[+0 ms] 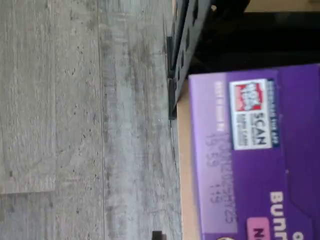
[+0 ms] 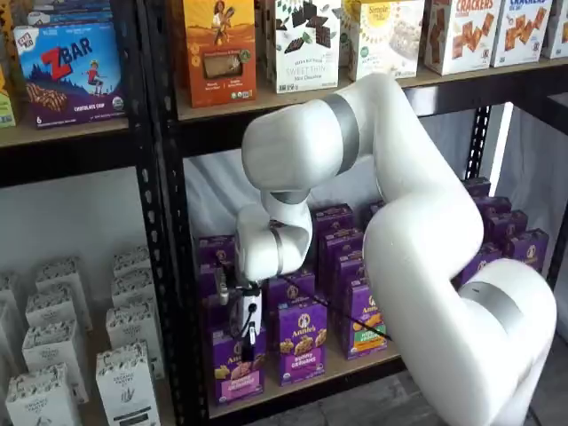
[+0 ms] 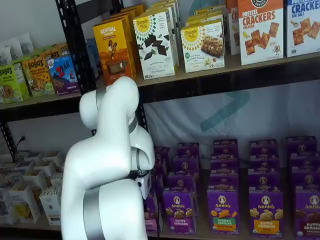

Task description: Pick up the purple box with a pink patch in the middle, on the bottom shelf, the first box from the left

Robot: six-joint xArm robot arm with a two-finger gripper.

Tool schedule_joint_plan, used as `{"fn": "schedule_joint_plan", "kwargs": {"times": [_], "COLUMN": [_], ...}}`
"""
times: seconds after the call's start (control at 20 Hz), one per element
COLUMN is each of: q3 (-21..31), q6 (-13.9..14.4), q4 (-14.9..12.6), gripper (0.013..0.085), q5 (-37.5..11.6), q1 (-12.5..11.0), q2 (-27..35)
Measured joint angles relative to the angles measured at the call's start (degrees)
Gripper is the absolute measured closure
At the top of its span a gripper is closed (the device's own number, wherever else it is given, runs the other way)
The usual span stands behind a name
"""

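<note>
The purple box [image 2: 232, 373] stands upright at the left end of the front row on the bottom shelf [image 2: 297, 387], with a pink band low on its front. My gripper [image 2: 247, 332] hangs right in front of its upper part, the black fingers seen side-on, so no gap or hold shows. In a shelf view the arm hides most of the box [image 3: 151, 214] and the fingers. The wrist view shows the box [image 1: 270, 165] close up with a white scan label and a pink patch, on the tan shelf board [image 1: 185, 175].
A purple box with a purple band [image 2: 300, 344] stands right beside it, then one with a green-orange patch [image 2: 364, 325]. A black perforated upright [image 2: 169, 266] stands to the left, with white boxes [image 2: 124, 373] beyond it. The grey plank floor [image 1: 75, 125] lies below the shelf rail [image 1: 172, 95].
</note>
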Motion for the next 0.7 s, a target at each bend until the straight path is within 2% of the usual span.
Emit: {"fn": "schedule_joint_plan", "kwargs": {"times": [0.15,0.65,0.7], "q3": [-0.03,0.62,0.63], "q6": [-0.33,-0.66,-0.72], "q4": [0.35,0.50,0.55], "gripper": [0.0450,0.0450,0.0490], "q5": [-0.15,-1.37,-1.36], "q1": [0.01,-0.14,-0.15], "q2": [0.08,-0.12,-0.14]}}
